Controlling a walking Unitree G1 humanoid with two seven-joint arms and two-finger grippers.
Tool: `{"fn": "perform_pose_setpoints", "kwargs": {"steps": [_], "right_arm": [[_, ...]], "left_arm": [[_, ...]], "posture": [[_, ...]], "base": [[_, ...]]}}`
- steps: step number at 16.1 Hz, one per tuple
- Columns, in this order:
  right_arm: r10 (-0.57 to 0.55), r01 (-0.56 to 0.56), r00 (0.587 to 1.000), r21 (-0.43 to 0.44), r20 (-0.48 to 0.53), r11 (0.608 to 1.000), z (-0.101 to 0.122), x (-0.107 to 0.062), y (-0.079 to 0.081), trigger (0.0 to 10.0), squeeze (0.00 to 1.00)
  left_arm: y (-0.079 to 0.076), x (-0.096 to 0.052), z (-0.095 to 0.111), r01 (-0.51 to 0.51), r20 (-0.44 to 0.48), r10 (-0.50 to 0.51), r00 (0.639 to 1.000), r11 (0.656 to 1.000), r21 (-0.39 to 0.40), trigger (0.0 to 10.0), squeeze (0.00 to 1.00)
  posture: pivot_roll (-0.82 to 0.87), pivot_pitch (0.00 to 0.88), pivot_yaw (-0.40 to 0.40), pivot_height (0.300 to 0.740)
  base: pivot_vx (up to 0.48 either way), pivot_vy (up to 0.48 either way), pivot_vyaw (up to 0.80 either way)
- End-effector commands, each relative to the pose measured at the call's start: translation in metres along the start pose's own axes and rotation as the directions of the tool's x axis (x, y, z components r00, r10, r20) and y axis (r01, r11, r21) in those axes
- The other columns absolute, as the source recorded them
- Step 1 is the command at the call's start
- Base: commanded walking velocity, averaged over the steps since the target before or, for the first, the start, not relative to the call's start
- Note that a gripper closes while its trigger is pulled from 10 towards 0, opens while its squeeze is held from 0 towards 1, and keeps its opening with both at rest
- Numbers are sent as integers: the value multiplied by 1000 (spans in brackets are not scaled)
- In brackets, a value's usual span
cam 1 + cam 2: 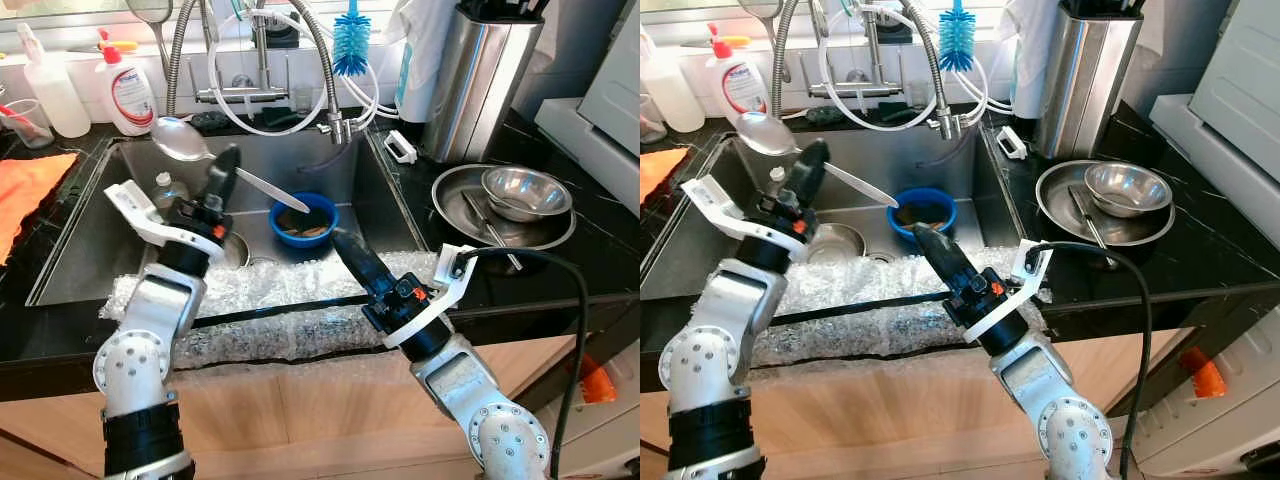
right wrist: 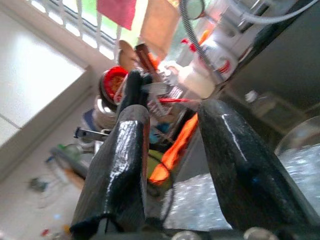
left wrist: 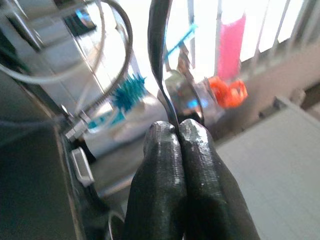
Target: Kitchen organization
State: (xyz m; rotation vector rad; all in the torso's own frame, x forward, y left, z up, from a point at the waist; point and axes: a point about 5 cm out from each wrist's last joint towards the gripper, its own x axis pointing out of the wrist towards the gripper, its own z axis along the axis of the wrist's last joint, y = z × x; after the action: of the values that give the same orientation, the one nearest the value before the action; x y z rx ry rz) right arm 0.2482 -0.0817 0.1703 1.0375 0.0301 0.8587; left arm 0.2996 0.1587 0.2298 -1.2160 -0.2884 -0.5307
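Over the sink (image 1: 90, 250), the left tool (image 1: 228, 160) pinches a large metal spoon (image 1: 178, 138). The right tool (image 1: 345, 245), fingers apart, hovers beside the blue bowl (image 1: 303, 220) holding brown scraps. A steel bowl (image 1: 525, 192) sits in the pan (image 1: 455, 200) on the surface's right side.

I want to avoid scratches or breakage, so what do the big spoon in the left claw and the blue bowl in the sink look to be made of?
The big spoon, pinched in the left claw, looks like polished steel: mirror-bright with reflections. The blue bowl looks like glossy plastic or glazed ceramic; its uniform colour and soft sheen leave that open.
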Motion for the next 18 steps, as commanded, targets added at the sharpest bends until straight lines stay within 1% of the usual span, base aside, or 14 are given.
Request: {"fn": "perform_pose_setpoints", "kwargs": {"steps": [1, 2, 3, 4, 6, 7, 8, 9, 10, 11, 13, 15, 17, 18], "right_arm": [[-26, 26, 1000, -59, -1, 998, 4, 1, 0, 10000, 0], [-59, 59, 998, -104, 3, 993, 7, 0, -2, 10000, 0], [-120, 122, 993, -182, 21, 976, 13, -2, -6, 10000, 0], [-197, 201, 979, -299, 45, 933, 19, -4, -9, 10000, 0], [-273, 306, 952, -476, 140, 824, 37, -2, -10, 10000, 0], [-288, 361, 932, -549, 219, 754, 51, 0, -7, 10000, 0], [-290, 376, 927, -591, 240, 713, 56, 0, -7, 10000, 0], [-299, 399, 917, -578, 264, 711, 57, 0, -8, 10000, 0], [-306, 410, 912, -575, 274, 708, 57, 0, -9, 10000, 0], [-316, 420, 907, -660, 278, 623, 54, 0, -11, 10000, 0], [-317, 420, 906, -690, 281, 590, 52, 0, -11, 10000, 0], [-296, 386, 917, -784, 268, 486, 42, 0, -7, 10000, 0], [-294, 384, 917, -795, 269, 470, 41, -2, -7, 10000, 0], [-302, 397, 909, -814, 286, 424, 44, -8, -8, 10000, 0]], "left_arm": [[-2, 3, 6, -4, 23, 3, 1000, 1000, 25, 0, 0], [0, 4, 9, -23, 22, 21, 1000, 996, 89, 1922, 0], [4, 5, 12, -57, 30, 53, 998, 985, 164, 9059, 0], [6, 7, 16, -81, 35, 75, 997, 970, 229, 10000, 0], [4, 12, 20, -79, 14, 81, 997, 904, 420, 10000, 0], [3, 17, 25, -80, 22, 81, 996, 836, 543, 10000, 0], [5, 22, 24, -77, 5, 101, 995, 731, 678, 10000, 0], [7, 26, 18, -47, -27, 106, 994, 634, 772, 10000, 0], [8, 29, 14, -35, -39, 110, 993, 605, 796, 10000, 0], [13, 34, 9, -22, -49, 129, 990, 499, 867, 10000, 0], [19, 34, 3, -1, -61, 145, 988, 396, 918, 10000, 0], [31, 32, -4, 46, -88, 161, 983, 250, 967, 10000, 0], [34, 31, -3, 62, -100, 161, 982, 227, 972, 10000, 0], [41, 28, 4, 87, -117, 181, 977, 168, 982, 10000, 0]], "posture": [[-73, 0, 1, 740], [-73, 0, 1, 740], [-76, 0, 5, 740], [-79, 0, 7, 740], [-86, 1, 13, 740], [-88, 2, 17, 740], [-78, 1, 20, 740], [-73, 0, 22, 740], [-68, 0, 28, 740], [-71, 0, 38, 740], [-76, 0, 44, 740], [-98, 0, 67, 740], [-101, 0, 69, 740], [-103, 0, 68, 740]], "base": [[0, 0, 0], [0, 0, 0], [0, 0, 0], [0, 0, 0], [0, 0, 0], [0, 0, 0], [0, 0, 0], [0, 0, 0], [0, 0, 0], [0, 0, 0], [0, 0, 0], [0, 0, 0], [0, 0, 0], [0, 0, 0]]}}
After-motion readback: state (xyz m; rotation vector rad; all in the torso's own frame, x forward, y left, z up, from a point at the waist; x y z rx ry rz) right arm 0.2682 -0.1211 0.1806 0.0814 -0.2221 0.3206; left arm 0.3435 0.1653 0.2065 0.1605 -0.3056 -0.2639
